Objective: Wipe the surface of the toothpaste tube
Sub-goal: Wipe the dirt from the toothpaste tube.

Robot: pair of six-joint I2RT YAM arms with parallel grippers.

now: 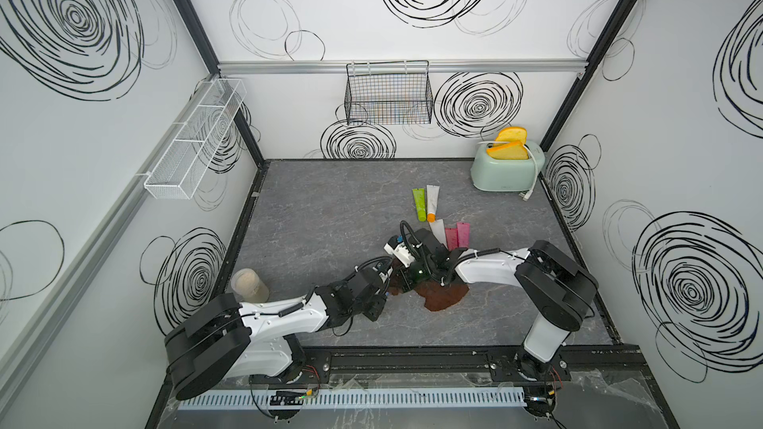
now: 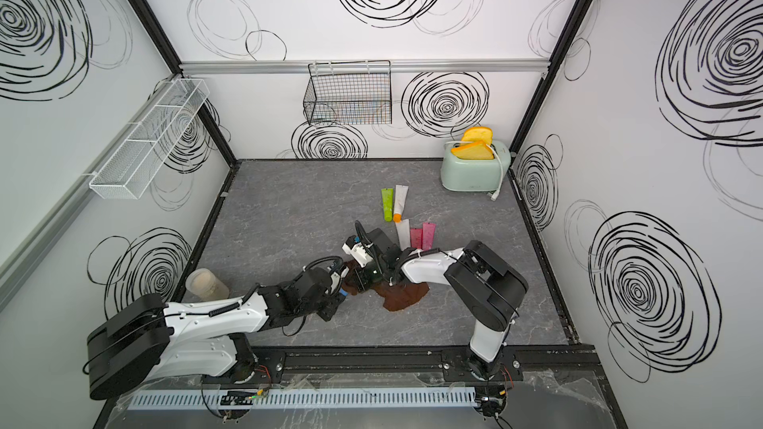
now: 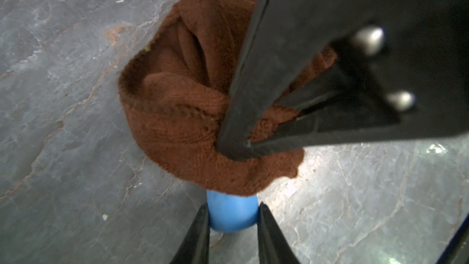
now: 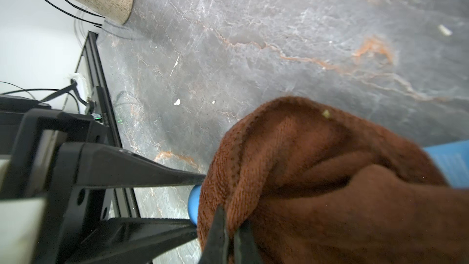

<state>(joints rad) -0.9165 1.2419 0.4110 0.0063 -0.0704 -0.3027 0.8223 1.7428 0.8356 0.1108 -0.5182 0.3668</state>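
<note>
A blue toothpaste tube [image 3: 232, 214] is held at its rounded cap end, with my left gripper [image 3: 233, 208] shut on it. A brown cloth [image 3: 182, 123] is draped over the rest of the tube and hides most of its body. In the right wrist view a strip of the blue tube [image 4: 454, 161] shows past the cloth [image 4: 330, 186]. My right gripper [image 4: 229, 222] is shut on a fold of the cloth, right beside the left fingers [image 4: 152, 173]. In both top views the grippers meet mid-table over the cloth [image 1: 444, 297] [image 2: 402, 297].
Several other tubes lie behind the arms: a green tube [image 1: 420, 204], a white tube with an orange cap [image 1: 432, 202] and pink tubes [image 1: 458, 236]. A mint toaster [image 1: 505, 175] stands back right. A jar [image 1: 249, 284] stands by the left wall. A wire basket [image 1: 388, 94] hangs behind.
</note>
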